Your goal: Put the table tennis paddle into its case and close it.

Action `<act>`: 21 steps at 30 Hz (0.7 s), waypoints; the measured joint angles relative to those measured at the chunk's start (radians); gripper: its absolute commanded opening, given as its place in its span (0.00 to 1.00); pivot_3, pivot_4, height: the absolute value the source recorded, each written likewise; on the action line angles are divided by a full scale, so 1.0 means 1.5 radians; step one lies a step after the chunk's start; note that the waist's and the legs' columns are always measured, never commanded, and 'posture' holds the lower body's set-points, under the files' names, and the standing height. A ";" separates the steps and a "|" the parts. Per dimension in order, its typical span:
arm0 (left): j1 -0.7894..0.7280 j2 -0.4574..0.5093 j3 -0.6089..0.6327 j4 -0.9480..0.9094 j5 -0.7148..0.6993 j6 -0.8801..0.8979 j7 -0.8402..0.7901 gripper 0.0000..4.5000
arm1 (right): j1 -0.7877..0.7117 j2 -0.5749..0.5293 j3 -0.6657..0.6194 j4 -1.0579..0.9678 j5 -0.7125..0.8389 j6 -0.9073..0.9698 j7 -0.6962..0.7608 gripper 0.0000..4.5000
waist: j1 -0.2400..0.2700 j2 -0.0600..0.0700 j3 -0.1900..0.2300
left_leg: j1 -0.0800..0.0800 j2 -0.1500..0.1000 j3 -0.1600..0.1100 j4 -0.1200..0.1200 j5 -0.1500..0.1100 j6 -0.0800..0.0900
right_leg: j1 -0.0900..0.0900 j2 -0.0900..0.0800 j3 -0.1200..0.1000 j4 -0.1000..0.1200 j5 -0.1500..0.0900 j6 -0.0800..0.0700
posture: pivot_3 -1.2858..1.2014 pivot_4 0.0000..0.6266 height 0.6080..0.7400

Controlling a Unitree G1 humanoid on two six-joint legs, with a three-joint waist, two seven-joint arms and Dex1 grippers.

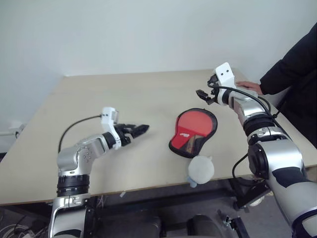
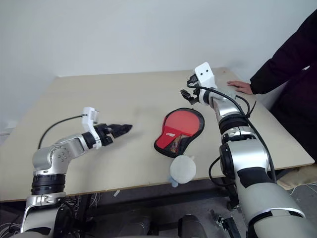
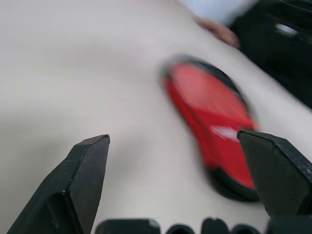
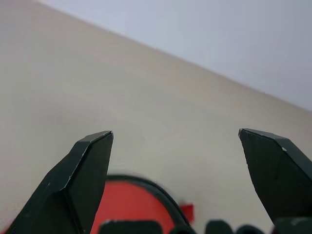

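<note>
Pincers (image 1: 141, 130) apart; case (image 1: 194, 131) label unreadable

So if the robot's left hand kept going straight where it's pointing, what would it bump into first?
Probably the red paddle-shaped zip case with black edging: the left gripper points across bare table toward it, though depth is unclear.

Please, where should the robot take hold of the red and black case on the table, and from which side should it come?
Probably at the narrow handle end of the case, which points toward the table's near edge. It is slimmer than the round part, so open fingers could span it. Come from above: the case lies flat. The left end effector is open and nearer that end; the grey-white ball sits close by.
</note>
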 measured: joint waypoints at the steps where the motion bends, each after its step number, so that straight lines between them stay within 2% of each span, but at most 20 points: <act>1: 0.006 -0.001 0.007 -0.001 0.010 -0.021 0.016 1.00 | 0.017 0.006 -0.002 -0.014 0.004 0.004 -0.006 0.99 | 0.000 0.000 0.000 | 0.000 0.000 0.000 0.000 0.000 0.000 | 0.000 0.000 0.000 0.000 0.000 0.000 | 0.52 0.00 0.85; 4: 0.035 -0.009 0.013 -0.013 0.040 -0.072 0.051 1.00 | 0.071 0.025 -0.006 -0.072 0.022 0.026 -0.011 0.99 | 0.000 0.000 0.000 | 0.000 -0.001 0.001 -0.002 0.000 0.000 | -0.001 0.000 0.000 -0.001 0.000 0.000 | 0.52 0.00 0.85; 12: 0.106 -0.039 -0.001 -0.078 0.089 -0.171 0.094 1.00 | 0.259 0.101 0.035 -0.389 0.077 0.122 0.035 0.99 | 0.000 0.000 0.000 | -0.002 0.000 0.000 -0.002 0.000 0.000 | -0.004 0.000 0.001 0.000 0.000 0.000 | 0.52 0.00 0.85; 18: 0.167 -0.035 0.000 -0.121 0.097 -0.214 0.093 1.00 | 0.369 0.106 0.062 -0.575 0.108 0.204 0.038 0.99 | 0.001 0.000 0.000 | -0.002 0.000 0.001 -0.002 0.000 0.000 | -0.004 0.000 0.000 0.000 0.000 0.000 | 0.52 0.00 0.85; 21: 0.220 -0.012 0.003 -0.149 0.096 -0.233 0.066 1.00 | 0.417 0.098 0.079 -0.644 0.123 0.233 0.050 0.99 | 0.001 0.000 0.000 | -0.002 0.000 0.001 -0.002 0.000 0.000 | -0.005 0.000 0.000 0.000 0.001 -0.001 | 0.52 0.00 0.85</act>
